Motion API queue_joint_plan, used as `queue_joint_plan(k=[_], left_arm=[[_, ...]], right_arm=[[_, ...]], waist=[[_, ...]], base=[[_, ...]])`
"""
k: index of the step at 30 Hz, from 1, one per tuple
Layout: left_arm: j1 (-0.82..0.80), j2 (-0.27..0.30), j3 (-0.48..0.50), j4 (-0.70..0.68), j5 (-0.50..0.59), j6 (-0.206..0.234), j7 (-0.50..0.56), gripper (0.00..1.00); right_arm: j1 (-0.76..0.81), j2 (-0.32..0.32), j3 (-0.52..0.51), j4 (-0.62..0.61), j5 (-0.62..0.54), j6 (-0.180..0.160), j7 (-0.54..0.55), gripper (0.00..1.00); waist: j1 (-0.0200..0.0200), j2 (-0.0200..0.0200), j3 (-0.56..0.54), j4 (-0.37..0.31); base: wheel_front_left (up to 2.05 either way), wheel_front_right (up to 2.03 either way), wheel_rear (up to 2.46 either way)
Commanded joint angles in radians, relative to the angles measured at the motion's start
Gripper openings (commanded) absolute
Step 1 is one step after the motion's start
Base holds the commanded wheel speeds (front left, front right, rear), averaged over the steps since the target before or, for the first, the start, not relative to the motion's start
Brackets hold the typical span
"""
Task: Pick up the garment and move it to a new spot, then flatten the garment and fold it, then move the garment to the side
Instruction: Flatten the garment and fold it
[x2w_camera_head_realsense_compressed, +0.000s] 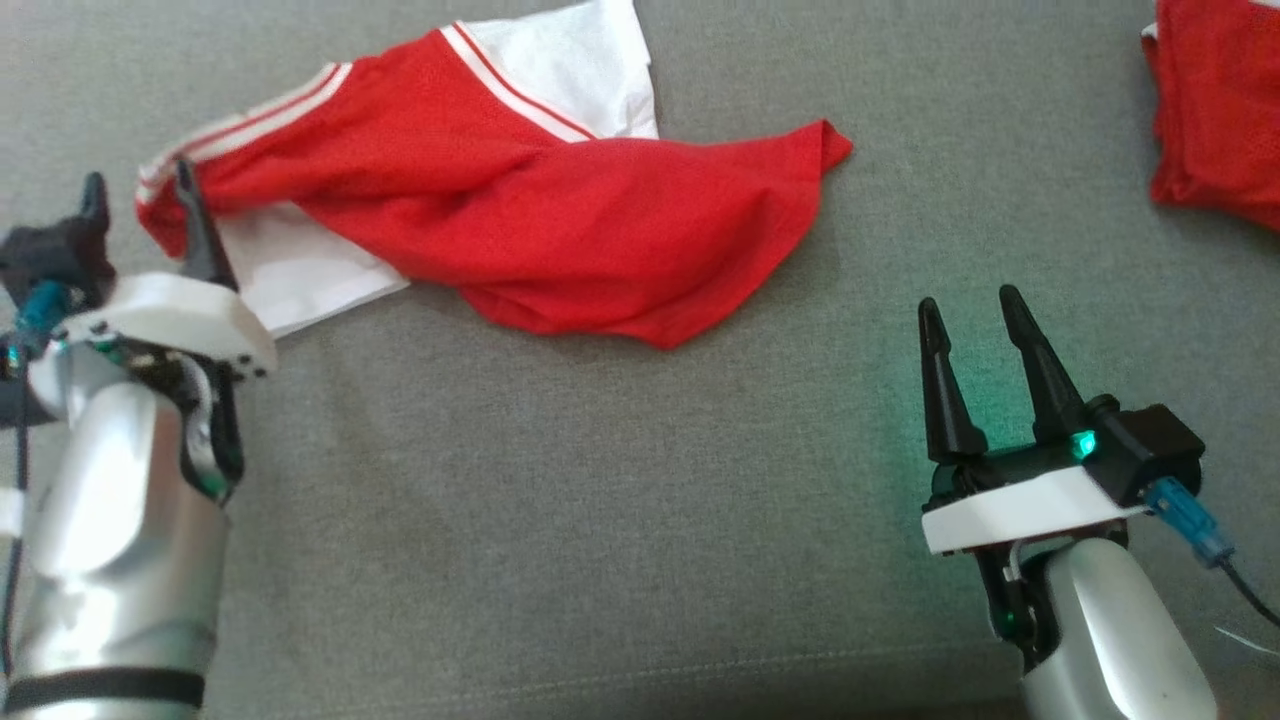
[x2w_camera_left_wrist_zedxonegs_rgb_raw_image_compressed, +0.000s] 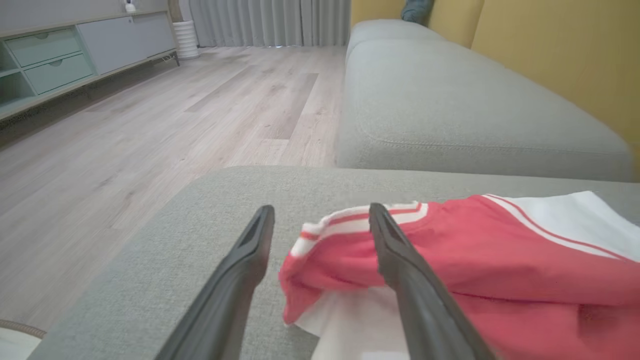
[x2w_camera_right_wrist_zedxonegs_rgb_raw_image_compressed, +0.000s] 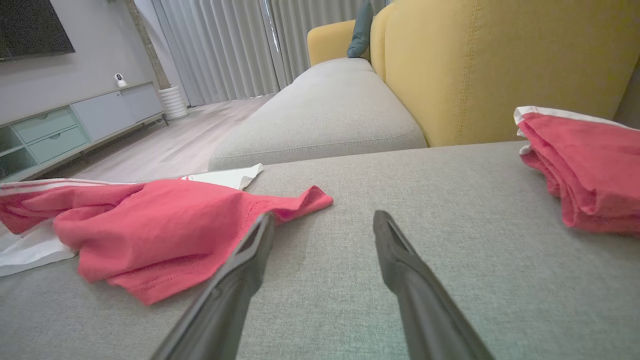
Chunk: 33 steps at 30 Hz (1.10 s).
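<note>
The garment (x2w_camera_head_realsense_compressed: 520, 210) is red mesh with white panels and white stripes, lying crumpled and twisted on the grey sofa seat (x2w_camera_head_realsense_compressed: 600, 500). Its striped corner (x2w_camera_left_wrist_zedxonegs_rgb_raw_image_compressed: 350, 235) lies loose between the fingers of my left gripper (x2w_camera_head_realsense_compressed: 140, 185), which stands open at the garment's left end; the right finger (x2w_camera_left_wrist_zedxonegs_rgb_raw_image_compressed: 400, 260) crosses in front of the cloth. My right gripper (x2w_camera_head_realsense_compressed: 968, 305) is open over bare cushion, below and to the right of the garment (x2w_camera_right_wrist_zedxonegs_rgb_raw_image_compressed: 165, 225), touching nothing.
A second red garment, folded (x2w_camera_head_realsense_compressed: 1215, 110) (x2w_camera_right_wrist_zedxonegs_rgb_raw_image_compressed: 585, 170), lies at the far right of the seat. The seat's left edge drops to a wooden floor (x2w_camera_left_wrist_zedxonegs_rgb_raw_image_compressed: 125, 135). A yellow backrest (x2w_camera_right_wrist_zedxonegs_rgb_raw_image_compressed: 500, 65) rises behind, and another grey cushion (x2w_camera_left_wrist_zedxonegs_rgb_raw_image_compressed: 450, 110) lies beyond a gap.
</note>
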Motion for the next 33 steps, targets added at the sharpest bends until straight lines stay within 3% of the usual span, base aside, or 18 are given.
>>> queue_joint_plan(k=[1, 8, 15, 24, 33], left_arm=[[0.002, 0.027, 0.028, -0.06, -0.003, -0.009, -0.015, 1.0], [0.145, -0.001, 0.014, -0.256, 0.018, -0.039, -0.021, 1.0], [0.309, -0.064, -0.011, -0.394, 0.035, -0.049, -0.021, 1.0], [0.4, -0.13, -0.039, -0.453, 0.044, -0.06, -0.021, 1.0], [0.415, -0.172, -0.082, -0.486, 0.055, -0.073, -0.021, 1.0]], right_arm=[[-0.009, -0.003, 0.025, -0.025, -0.005, 0.007, -0.011, 1.0], [0.013, -0.003, 0.021, -0.011, -0.013, 0.007, -0.011, 1.0], [0.025, -0.003, 0.025, 0.033, -0.003, 0.007, -0.009, 1.0], [-0.065, -0.003, 0.063, 0.161, 0.058, 0.007, 0.042, 1.0], [-0.215, -0.003, 0.107, 0.394, 0.192, 0.007, 0.088, 1.0]], waist=[[0.0, 0.0, -0.016, 0.008], [0.0, 0.0, -0.079, 0.034], [0.0, 0.0, -0.12, 0.076], [0.0, 0.0, -0.095, 0.133], [0.0, 0.0, -0.05, 0.221]], base=[[0.0, 0.0, 0.0], [0.0, 0.0, 0.0], [0.0, 0.0, 0.0], [0.0, 0.0, 0.0], [0.0, 0.0, 0.0]])
